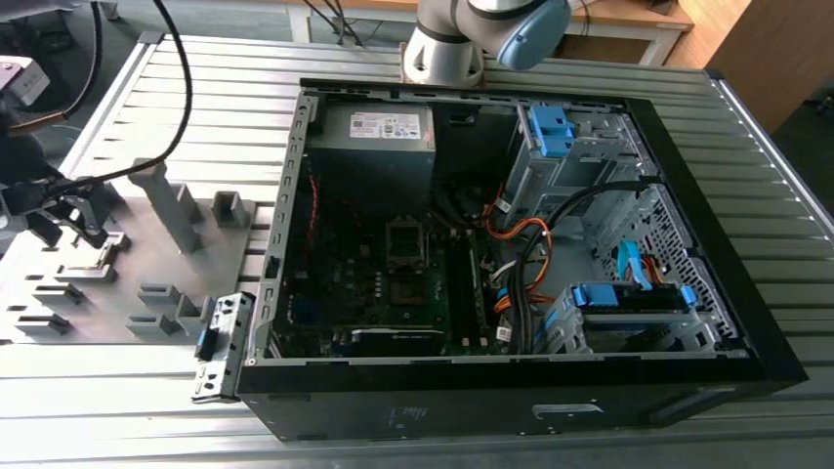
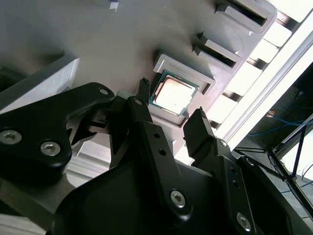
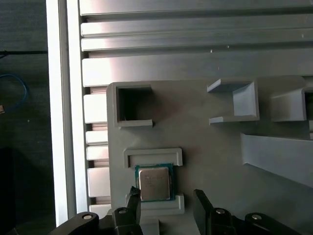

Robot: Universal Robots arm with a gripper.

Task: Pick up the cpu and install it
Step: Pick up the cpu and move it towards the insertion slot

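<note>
- I am hovering my jaws, part open, above the small flat square silver-topped cpu [image 3: 155,182], which is lying in a shallow pocket of the matte grey plastic fixture plate [image 3: 210,161] on the ribbed metal table [image 3: 195,39].
- By my judgement I am needing better centring — the chip is sitting nearer one jaw.
- Its lid is gleaming, edged in thin green.

Case [image 1: 521,396] on table [image 1: 788,283]. Power supply [image 1: 378,127] in case's far corner, toward exterior view's left. Arm base [image 1: 450,49] behind case. Fixture plate [image 1: 131,264] on table, at exterior view's left of case. Cpu [image 3: 155,182] in nest on plate, near plate edge. Tool [image 3: 165,193] over cpu, one finger each side.
</note>
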